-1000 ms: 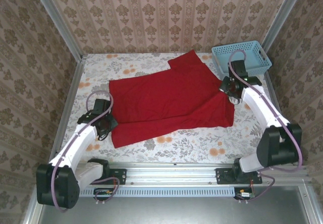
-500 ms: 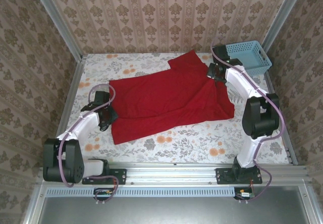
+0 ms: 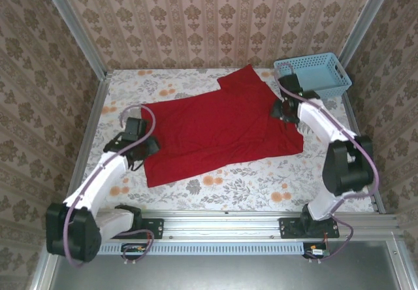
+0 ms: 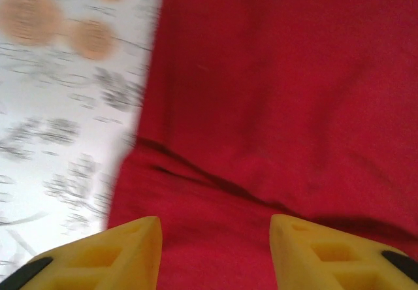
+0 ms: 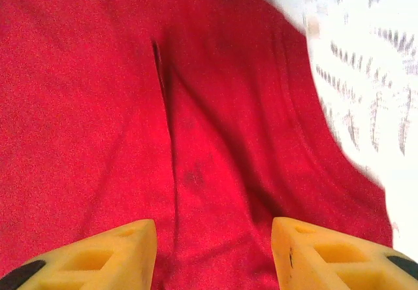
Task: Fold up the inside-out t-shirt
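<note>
The inside-out t-shirt (image 3: 219, 123) is plain red and lies spread across the middle of the flower-patterned table, one sleeve pointing to the back. My left gripper (image 3: 141, 147) hovers at the shirt's left edge. In the left wrist view its yellow fingers (image 4: 124, 254) stand apart over red cloth (image 4: 281, 94) with nothing between them. My right gripper (image 3: 281, 111) is over the shirt's right side. Its fingers (image 5: 326, 254) are likewise apart above a creased fold (image 5: 98, 107), open and holding nothing.
A light-blue plastic basket (image 3: 315, 73) stands at the back right corner, just behind the right arm. Bare tablecloth (image 3: 248, 185) runs along the front edge and on the left (image 4: 59, 107). Metal frame posts and patterned walls enclose the table.
Both grippers have gone from shut to open and let go of the shirt. The right gripper moved a little lower and sideways; the left one shifted slightly. The shirt now lies flatter.
</note>
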